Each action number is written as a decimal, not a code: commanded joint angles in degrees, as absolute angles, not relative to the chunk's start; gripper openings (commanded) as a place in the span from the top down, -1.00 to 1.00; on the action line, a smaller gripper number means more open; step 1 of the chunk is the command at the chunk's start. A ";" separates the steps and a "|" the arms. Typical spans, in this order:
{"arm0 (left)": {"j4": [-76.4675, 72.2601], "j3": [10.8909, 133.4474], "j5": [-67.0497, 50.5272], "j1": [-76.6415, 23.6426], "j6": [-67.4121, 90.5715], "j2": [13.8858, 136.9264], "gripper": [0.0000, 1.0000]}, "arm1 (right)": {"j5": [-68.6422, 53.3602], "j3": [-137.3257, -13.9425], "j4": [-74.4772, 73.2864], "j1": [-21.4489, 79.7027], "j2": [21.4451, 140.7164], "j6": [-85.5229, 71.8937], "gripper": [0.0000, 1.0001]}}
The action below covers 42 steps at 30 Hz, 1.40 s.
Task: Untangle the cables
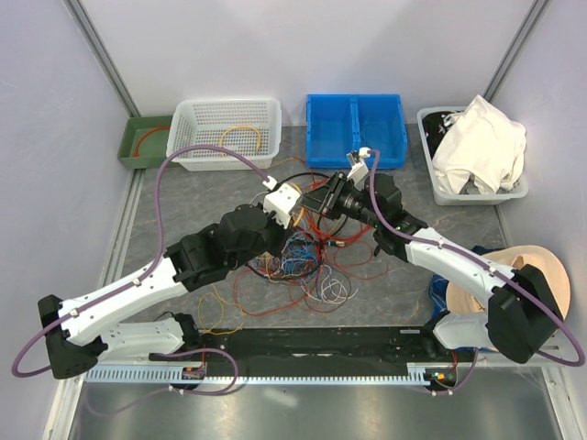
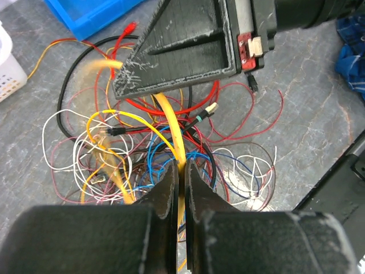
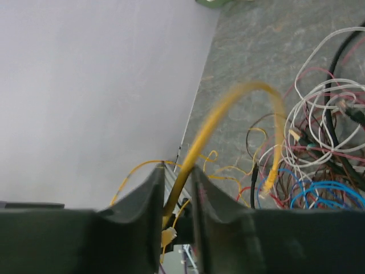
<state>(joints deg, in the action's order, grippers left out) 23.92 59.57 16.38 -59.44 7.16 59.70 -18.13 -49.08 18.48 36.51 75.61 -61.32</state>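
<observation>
Two narrow grips share one yellow cable [image 2: 171, 123]: the left gripper [image 2: 181, 177] and right gripper [image 3: 178, 191] are close together well above the cables [image 1: 303, 261], the left clamping it and the right closing on it, its length running between them.

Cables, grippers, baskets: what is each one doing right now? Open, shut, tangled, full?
left gripper: shut on the yellow cable.
right gripper: closing on the yellow cable.
yellow cable: held by the left gripper, with the right closing on it.
cables: tangled in a heap on the table.
white basket: holds a yellow loop.
green tray: holds an orange loop.
grey bin: stuffed with white cloth.
</observation>
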 commanded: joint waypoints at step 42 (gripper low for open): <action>-5.70 58.54 21.71 -55.55 0.09 67.49 -0.99 | -23.55 -53.52 -7.37 36.47 45.88 -36.21 1.00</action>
